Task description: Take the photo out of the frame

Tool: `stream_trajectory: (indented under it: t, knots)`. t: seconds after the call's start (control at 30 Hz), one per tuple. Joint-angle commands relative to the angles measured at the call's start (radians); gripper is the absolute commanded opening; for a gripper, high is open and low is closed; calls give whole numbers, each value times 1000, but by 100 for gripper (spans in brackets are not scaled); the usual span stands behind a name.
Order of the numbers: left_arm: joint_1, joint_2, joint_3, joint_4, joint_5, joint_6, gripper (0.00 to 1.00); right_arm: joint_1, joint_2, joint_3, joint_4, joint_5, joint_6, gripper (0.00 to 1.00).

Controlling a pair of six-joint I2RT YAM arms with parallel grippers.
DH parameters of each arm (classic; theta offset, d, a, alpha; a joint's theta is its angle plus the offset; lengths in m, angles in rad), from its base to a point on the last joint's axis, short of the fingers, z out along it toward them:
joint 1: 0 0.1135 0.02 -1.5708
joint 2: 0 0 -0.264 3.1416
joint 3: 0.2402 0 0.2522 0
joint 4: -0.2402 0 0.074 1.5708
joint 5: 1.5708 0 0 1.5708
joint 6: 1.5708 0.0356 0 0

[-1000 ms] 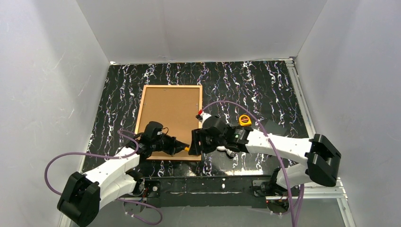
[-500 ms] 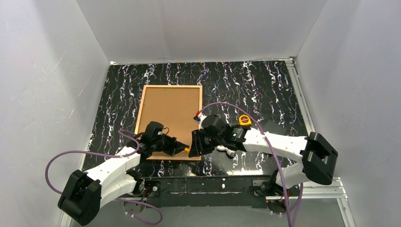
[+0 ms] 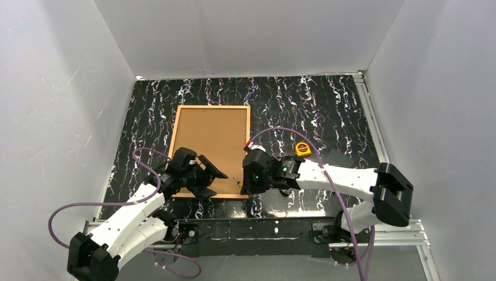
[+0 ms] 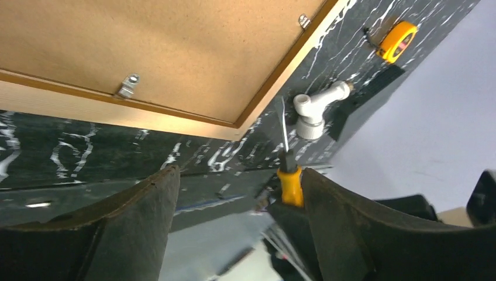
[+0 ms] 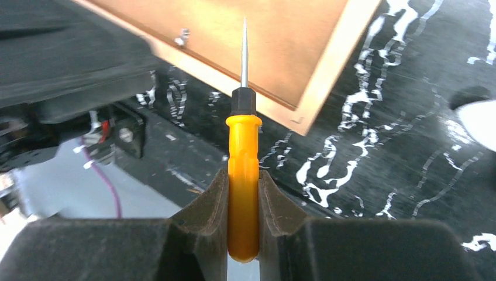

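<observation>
The frame (image 3: pixel 212 146) lies face down on the black marbled table, its tan cork-like back (image 4: pixel 175 47) up and edged by thin pale wood. Small metal tabs (image 4: pixel 127 85) hold the back board in. The photo is hidden under that board. My right gripper (image 5: pixel 243 175) is shut on the orange handle of a screwdriver (image 5: pixel 243 170), whose thin blade points at the frame's near right corner. My left gripper (image 4: pixel 237 175) stands open just left of it, over the frame's near edge, with nothing between its fingers. From above, the two grippers (image 3: pixel 212 178) (image 3: pixel 244 181) face each other.
A yellow tape measure (image 3: pixel 302 148) lies right of the frame. A white pipe fitting (image 4: pixel 313 111) sits near the frame's near right corner, by my right arm. White walls close in the table on three sides.
My left gripper has opened, let go of the screwdriver and drawn back to the left. My right gripper has closed on the orange handle and now holds the tool alone.
</observation>
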Motion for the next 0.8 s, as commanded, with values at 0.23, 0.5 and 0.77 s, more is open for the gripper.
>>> stream_trajectory:
  t: [0.23, 0.5, 0.77]
  knots:
    - [14, 1, 11, -248, -134, 446, 39, 10, 95, 95, -121, 270, 26, 1]
    - [23, 107, 4, -203, -144, 547, 2, 5, 174, 160, -184, 305, 58, 1]
    - [23, 156, -69, -141, -151, 546, 0, 3, 207, 160, -184, 270, 79, 1]
